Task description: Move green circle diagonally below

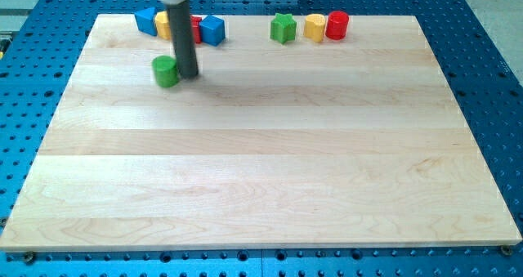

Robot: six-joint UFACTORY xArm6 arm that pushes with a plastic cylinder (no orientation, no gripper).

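Observation:
The green circle is a short green cylinder on the wooden board, near the view's top left. My tip stands on the board just to the right of the green circle, touching it or nearly so. The dark rod rises from there to the view's top edge.
Behind the rod at the view's top left stand a blue block, a yellow block, a partly hidden red block and a blue cube. At the top right of centre stand a green star, a yellow block and a red cylinder.

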